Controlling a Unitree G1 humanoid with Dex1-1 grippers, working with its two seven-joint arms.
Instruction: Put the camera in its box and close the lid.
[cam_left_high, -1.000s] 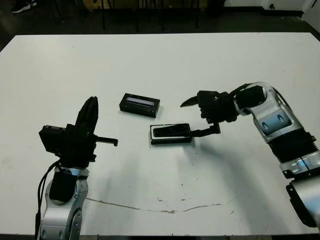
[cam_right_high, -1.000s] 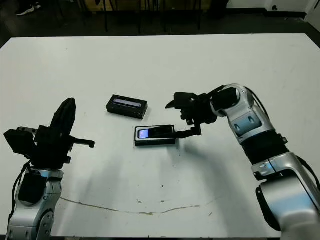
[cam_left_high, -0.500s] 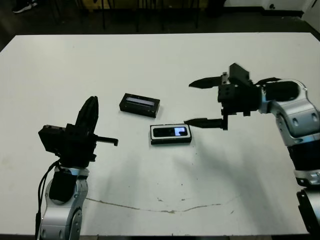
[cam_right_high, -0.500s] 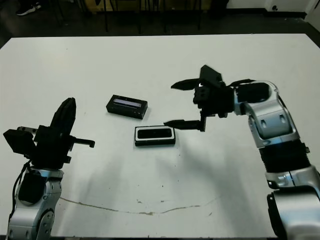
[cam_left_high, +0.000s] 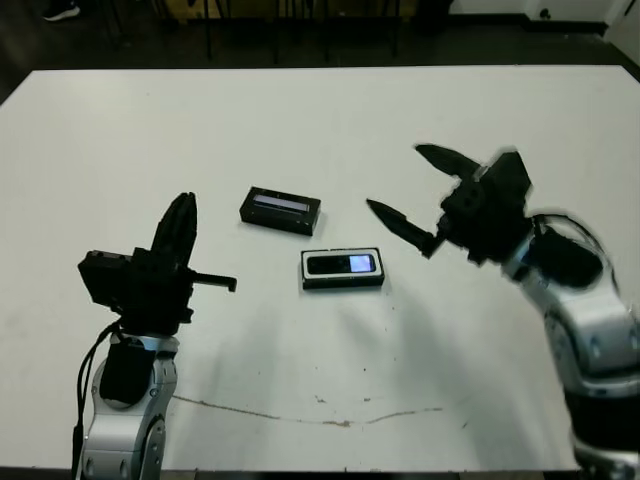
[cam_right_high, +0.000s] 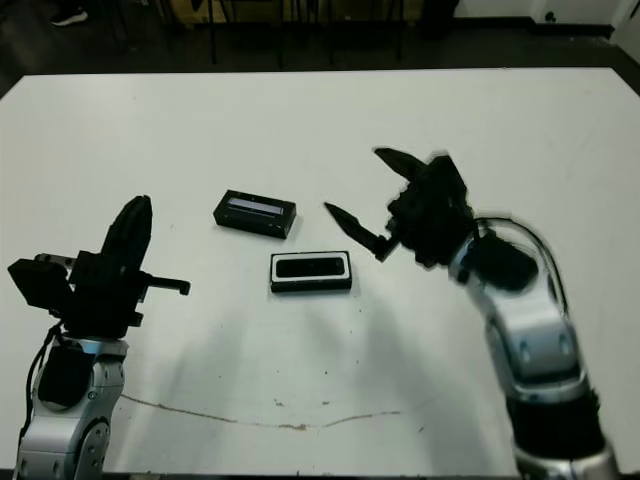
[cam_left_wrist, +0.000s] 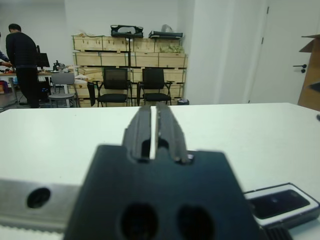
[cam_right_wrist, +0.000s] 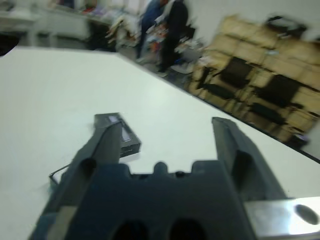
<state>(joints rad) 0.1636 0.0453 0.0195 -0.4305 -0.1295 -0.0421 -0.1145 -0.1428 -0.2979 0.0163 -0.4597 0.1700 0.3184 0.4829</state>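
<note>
Black fingers of the right hand (cam_left_high: 418, 196) stood wide apart, nothing betw. them, hovering right of centre in the head view, above the counter (cam_left_high: 330, 110). One finger pointed toward upper centre, the other up-left past the box (cam_left_high: 342, 268); neither touched it. The arm ran off to the lower right, blurred.

Just left of that hand, at frame centre, the box lay flat on the white counter w/ the camera (cam_left_high: 341, 264) inside it, white lining showing as a rim around the dark device. Its small screen glowed bluish-white in the left eye view; in the right eye view it looked dark. No cover on the box.

The lid (cam_left_high: 280, 209) lay up-left of the box, near but apart, slightly angled, pale strip facing up.

Left hand (cam_left_high: 183, 224) sat at lower left, well apart from box and lid, fingers pressed together w/ only a thin slit betw. them in its wrist view, empty. That view also caught the box w/ camera (cam_left_wrist: 278, 202) at lower right. A person (cam_left_wrist: 21, 64) stood in the room beyond.
</note>
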